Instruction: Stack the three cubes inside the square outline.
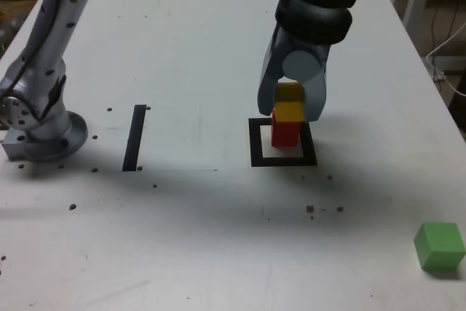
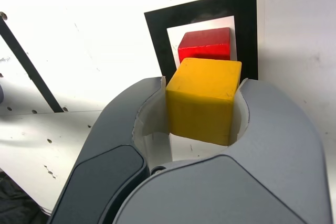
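- The yellow cube [image 2: 202, 98] is gripped between the claw's [image 1: 290, 110] fingertips, slightly tilted.
- The red cube [image 1: 285, 135] lies just below it in the exterior view, inside the square outline [image 1: 255, 152]; whether they touch, I cannot tell.
- The next move likely hinges on centring yellow over red.
- The green cube [image 1: 440, 247] sits well apart on the bench [image 1: 196, 253], towards the exterior view's right.

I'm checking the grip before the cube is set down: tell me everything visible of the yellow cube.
The yellow cube is plain and matte-looking, with sharp edges and one side shaded darker. It sits between the closed jaws of the end effector, slightly tilted. In the exterior view it overlaps the top of the red cube; whether they touch, I cannot tell.
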Controlling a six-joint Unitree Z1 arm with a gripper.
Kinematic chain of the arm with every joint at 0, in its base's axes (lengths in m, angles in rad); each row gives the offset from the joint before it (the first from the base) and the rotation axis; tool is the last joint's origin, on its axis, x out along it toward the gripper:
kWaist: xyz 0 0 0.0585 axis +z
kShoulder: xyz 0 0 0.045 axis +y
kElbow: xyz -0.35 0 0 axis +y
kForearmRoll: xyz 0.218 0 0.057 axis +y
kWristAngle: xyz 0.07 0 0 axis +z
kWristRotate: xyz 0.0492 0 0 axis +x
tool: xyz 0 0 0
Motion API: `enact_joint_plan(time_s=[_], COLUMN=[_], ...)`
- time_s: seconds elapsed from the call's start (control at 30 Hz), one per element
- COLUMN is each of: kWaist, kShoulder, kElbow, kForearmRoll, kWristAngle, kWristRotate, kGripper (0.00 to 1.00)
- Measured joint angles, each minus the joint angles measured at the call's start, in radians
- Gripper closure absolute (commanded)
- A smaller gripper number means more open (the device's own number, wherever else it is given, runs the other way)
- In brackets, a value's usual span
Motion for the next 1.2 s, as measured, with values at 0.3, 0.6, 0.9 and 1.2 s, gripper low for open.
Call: enact_joint_plan(time_s=[0.3, 0.6, 0.9, 1.2], kWaist=[0.009, 0.009, 0.011, 0.014], kShoulder=[0.015, 0.016, 0.028, 0.033], kElbow=[0.0, 0.005, 0.008, 0.011], kForearmRoll=[0.0, 0.005, 0.006, 0.006], kWristAngle=[0.003, 0.003, -0.004, -0.01], kWristRotate=[0.0, 0.0, 0.004, 0.014], kGripper=[0.71, 0.71, 0.28, 0.18])
